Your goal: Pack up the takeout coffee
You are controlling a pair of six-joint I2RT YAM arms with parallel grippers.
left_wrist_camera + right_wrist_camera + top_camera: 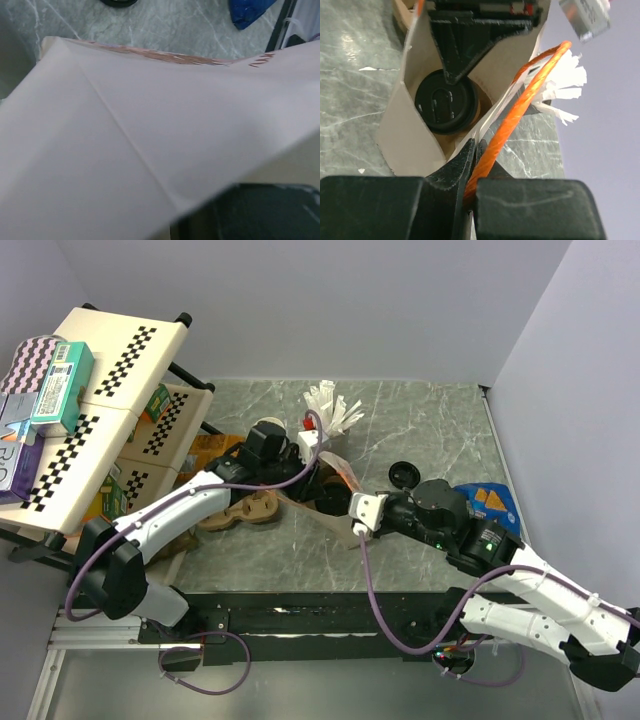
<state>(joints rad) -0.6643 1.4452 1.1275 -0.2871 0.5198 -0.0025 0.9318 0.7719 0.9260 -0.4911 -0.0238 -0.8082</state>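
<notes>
While our right gripper [475, 175] pinches the orange handle [520, 107] of the paper bag [405, 145], the lidded coffee cup [445, 102] sits inside it. It's light, thin-walled and crushable, so we'd grip the body gently, below the lid. Beyond it, we can't tell the left gripper's state.

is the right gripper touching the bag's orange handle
Touching. The right wrist view shows the right gripper shut on the orange handle, which runs down between its closed fingers.
</notes>
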